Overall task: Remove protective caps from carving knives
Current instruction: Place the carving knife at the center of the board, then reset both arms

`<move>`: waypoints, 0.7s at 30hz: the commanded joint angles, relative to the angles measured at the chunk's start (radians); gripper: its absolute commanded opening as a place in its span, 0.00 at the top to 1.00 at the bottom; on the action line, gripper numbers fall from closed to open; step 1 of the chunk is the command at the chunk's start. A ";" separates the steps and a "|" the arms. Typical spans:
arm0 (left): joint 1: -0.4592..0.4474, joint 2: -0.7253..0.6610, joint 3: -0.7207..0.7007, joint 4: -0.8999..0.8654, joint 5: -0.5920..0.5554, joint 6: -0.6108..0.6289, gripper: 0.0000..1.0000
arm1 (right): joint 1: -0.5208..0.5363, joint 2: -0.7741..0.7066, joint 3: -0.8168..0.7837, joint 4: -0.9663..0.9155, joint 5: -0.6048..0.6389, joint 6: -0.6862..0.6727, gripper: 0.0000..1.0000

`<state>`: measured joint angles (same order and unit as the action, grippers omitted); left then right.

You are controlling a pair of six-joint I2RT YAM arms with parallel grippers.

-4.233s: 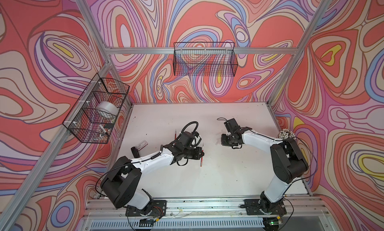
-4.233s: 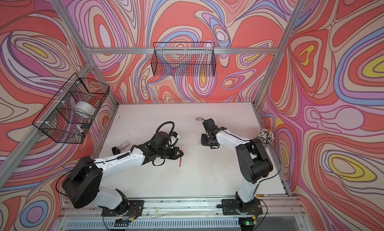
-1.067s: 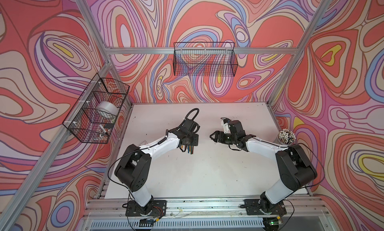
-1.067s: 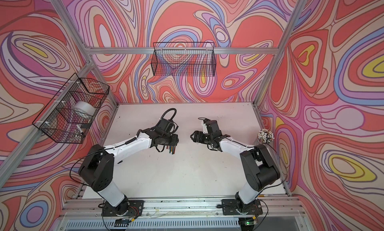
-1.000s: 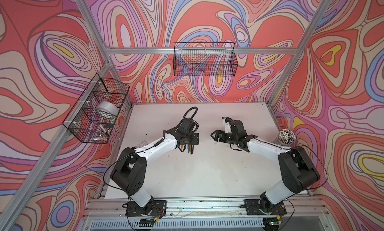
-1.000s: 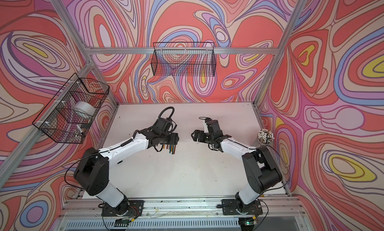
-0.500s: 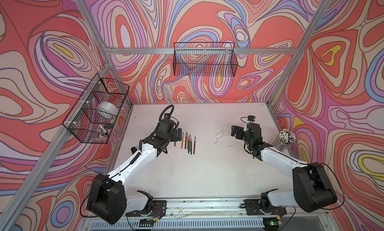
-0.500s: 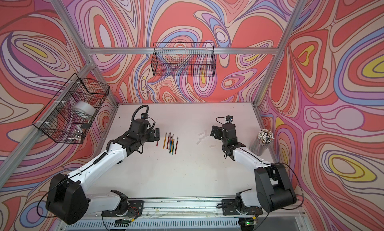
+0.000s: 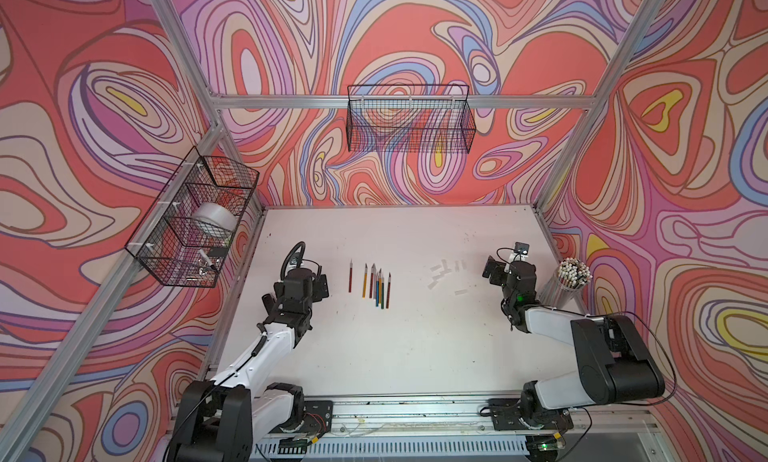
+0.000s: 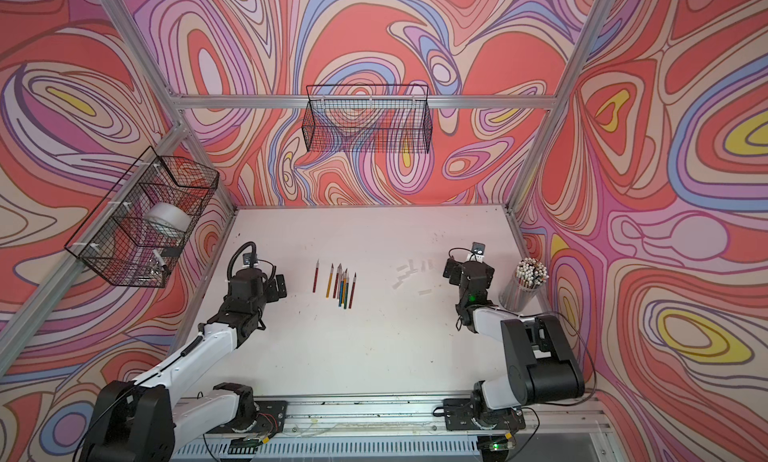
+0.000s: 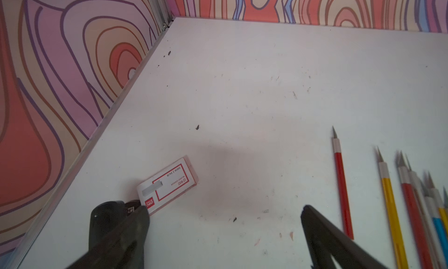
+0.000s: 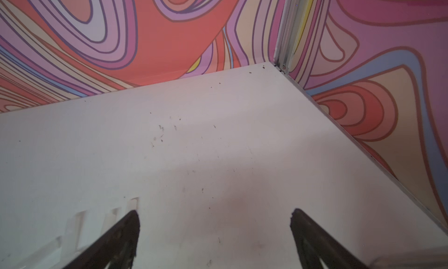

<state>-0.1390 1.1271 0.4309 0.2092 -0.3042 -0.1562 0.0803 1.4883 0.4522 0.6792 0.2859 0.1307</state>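
Left gripper (image 11: 223, 229): jaws spread wide with nothing between them. The dark tapered fingers (image 11: 121, 231) hang over bare board, just left of the knives.
Right gripper (image 12: 214, 219): also spread and empty, just right of the caps.
Carving knives (image 9: 376, 283): thin glossy sticks in red, gold and blue, with white collars and bare pointed silver blades aimed at the far wall. They lie flat left of centre, one red knife apart on the left and the rest bunched close.
Protective caps (image 9: 446, 272): small translucent whitish tubes lying loose on the board right of centre, well apart from the knives.
Box (image 11: 167, 187): small white card box with red print, lying flat by the left edge.
Cup (image 9: 571, 275): clear cup packed with white-tipped sticks, at the right edge.
Table (image 9: 415, 347): matte white board, scuffed and speckled with dark crumbs.
Room: swirled red, lilac and cream walls on an aluminium frame. A black wire basket (image 9: 195, 227) hangs on the left wall and another basket (image 9: 409, 123) on the far wall.
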 commanded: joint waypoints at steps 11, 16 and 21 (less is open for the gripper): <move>0.054 0.248 -0.095 0.609 0.149 0.183 0.00 | -0.028 0.225 -0.099 0.500 -0.059 -0.099 0.02; 0.129 0.423 -0.109 0.808 0.255 0.141 0.00 | -0.039 0.222 -0.006 0.318 -0.010 -0.072 0.02; 0.141 0.415 -0.055 0.678 0.270 0.126 0.00 | -0.039 0.227 -0.001 0.317 -0.004 -0.074 0.02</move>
<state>-0.0040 1.5356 0.3412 0.8394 -0.0776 -0.0265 0.0452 1.7187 0.4484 1.0233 0.2611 0.0463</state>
